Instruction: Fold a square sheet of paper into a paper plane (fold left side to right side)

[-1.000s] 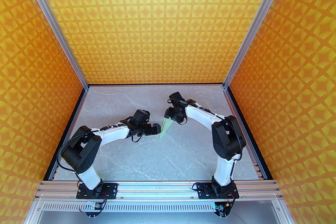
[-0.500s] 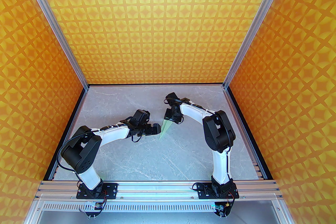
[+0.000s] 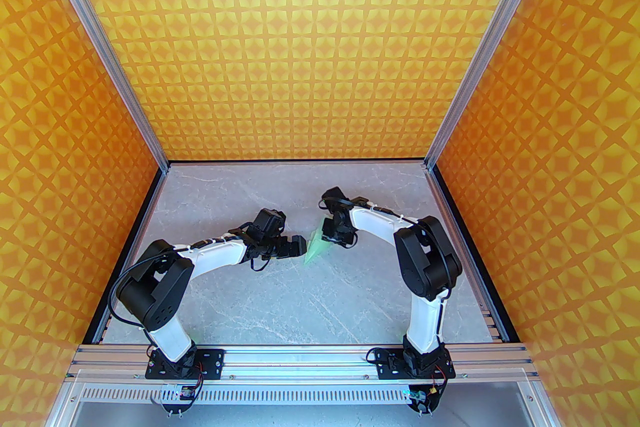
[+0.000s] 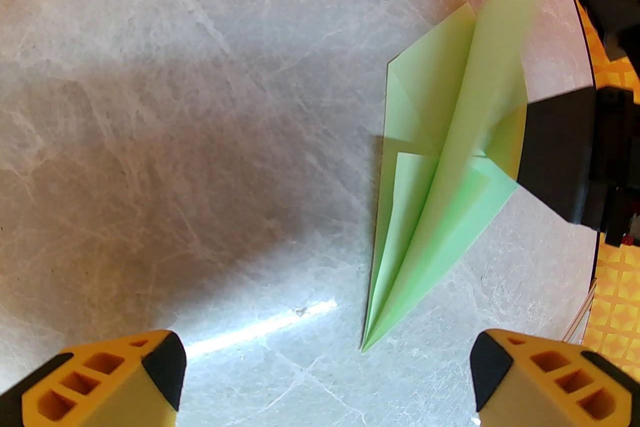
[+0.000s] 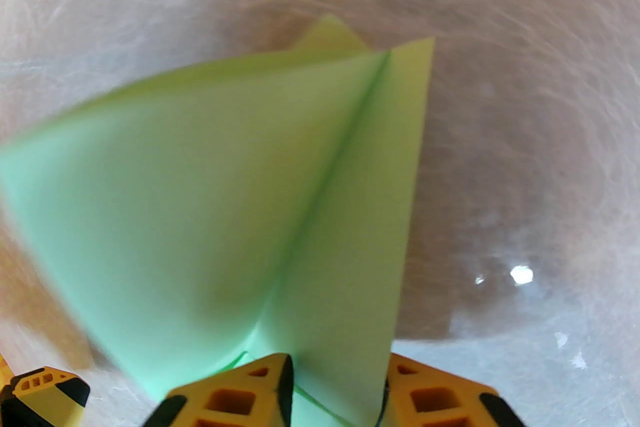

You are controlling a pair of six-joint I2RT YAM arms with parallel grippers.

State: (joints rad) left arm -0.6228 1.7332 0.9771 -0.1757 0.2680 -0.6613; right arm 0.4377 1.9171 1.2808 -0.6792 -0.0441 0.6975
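Observation:
The paper plane (image 3: 316, 247) is a slim pale mint-green dart on the grey table, its tip pointing toward the near left. In the left wrist view the paper plane (image 4: 430, 199) lies with one flap raised and blurred. My right gripper (image 3: 328, 236) sits at its wide far end. In the right wrist view my right gripper (image 5: 335, 390) has its fingers drawn close around a lifted fold of the paper plane (image 5: 240, 194). My left gripper (image 3: 303, 248) rests just left of the tip, and in its own view my left gripper (image 4: 325, 375) stands wide open and empty.
The grey marble table (image 3: 250, 305) is walled by orange patterned panels and aluminium posts (image 3: 125, 79). A black strip runs along each side edge. Both arm bases are bolted to the rail (image 3: 300, 357) at the near edge.
The right gripper has narrowed around the plane's wide end, and that end has risen off the table. The right arm's elbow shifted. The left arm has stayed still.

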